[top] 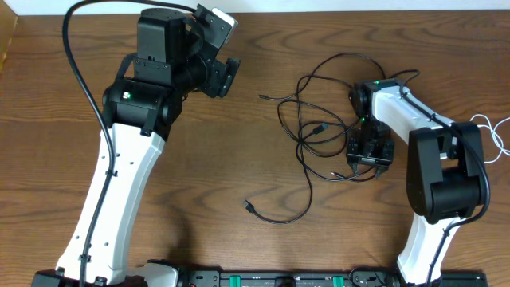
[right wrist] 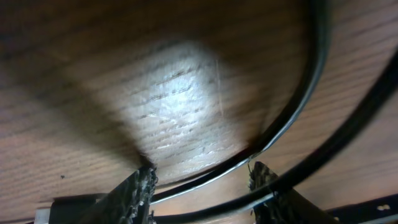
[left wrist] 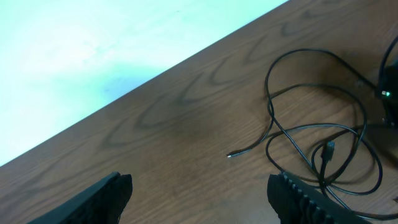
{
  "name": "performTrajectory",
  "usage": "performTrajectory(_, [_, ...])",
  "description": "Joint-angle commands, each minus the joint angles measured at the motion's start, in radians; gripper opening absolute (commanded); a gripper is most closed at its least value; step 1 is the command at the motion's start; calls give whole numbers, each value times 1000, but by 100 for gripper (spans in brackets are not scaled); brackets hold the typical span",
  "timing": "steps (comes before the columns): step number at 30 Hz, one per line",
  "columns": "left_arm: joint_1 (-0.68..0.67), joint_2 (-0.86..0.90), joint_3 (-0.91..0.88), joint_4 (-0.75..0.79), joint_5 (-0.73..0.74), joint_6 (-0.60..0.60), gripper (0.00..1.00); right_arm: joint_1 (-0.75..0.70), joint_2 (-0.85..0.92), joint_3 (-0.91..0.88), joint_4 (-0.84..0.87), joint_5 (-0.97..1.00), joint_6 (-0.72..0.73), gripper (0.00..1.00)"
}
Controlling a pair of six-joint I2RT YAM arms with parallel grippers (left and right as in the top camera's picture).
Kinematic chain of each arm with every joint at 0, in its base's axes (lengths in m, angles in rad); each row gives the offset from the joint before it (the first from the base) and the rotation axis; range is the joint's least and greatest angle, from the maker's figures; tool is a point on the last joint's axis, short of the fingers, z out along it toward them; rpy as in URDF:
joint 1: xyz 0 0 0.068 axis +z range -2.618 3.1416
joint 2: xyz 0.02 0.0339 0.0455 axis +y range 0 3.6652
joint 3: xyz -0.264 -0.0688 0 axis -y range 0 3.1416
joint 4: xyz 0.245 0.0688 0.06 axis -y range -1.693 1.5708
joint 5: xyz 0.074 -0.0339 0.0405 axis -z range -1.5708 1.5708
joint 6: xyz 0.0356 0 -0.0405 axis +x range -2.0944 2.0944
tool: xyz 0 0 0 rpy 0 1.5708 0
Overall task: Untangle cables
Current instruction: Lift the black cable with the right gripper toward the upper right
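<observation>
Toward the right edge of the table (top: 263,32), the right gripper (right wrist: 202,177) is down on the tangle, lining up a first pick.

The black cables (top: 307,135) lie in loose, overlapping loops between the table's middle and its right edge, with one plug end (top: 249,206) trailing toward the near edge. A white cable (top: 498,131) curls at the right edge itself, apart from the knot. The right gripper's fingers sit low over the wood, parted, with two black strands running between the tips but not pinched. The left gripper (left wrist: 200,186) hangs raised near the far edge, fingers spread wide on nothing. To my eye the step is catching a single strand. A second strand runs just beside it, so the next move calls for closing on the one alone, then drawing it slowly clear of the loops.
</observation>
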Motion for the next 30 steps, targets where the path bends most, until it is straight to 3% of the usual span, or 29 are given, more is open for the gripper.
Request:
performTrajectory(1, [4, -3, 3, 1, -2, 16, 75, 5, 7, -55, 40, -21, 4, 43])
performTrajectory(3, [4, -3, 3, 1, -2, 16, 75, 4, 7, -60, 51, -35, 3, 34])
performTrajectory(4, [4, -3, 3, 1, -2, 16, 75, 2, 7, -60, 57, -43, -2, 25])
performTrajectory(5, [4, -3, 3, 1, -2, 16, 75, 2, 7, -60, 63, -47, -3, 1])
performTrajectory(20, [4, -3, 3, -2, -3, 16, 75, -21, -43, -26, 341, -346, -143, 1])
performTrajectory(30, [4, -3, 3, -4, -2, 16, 75, -114, -349, 7, 450, -396, -219, 1])
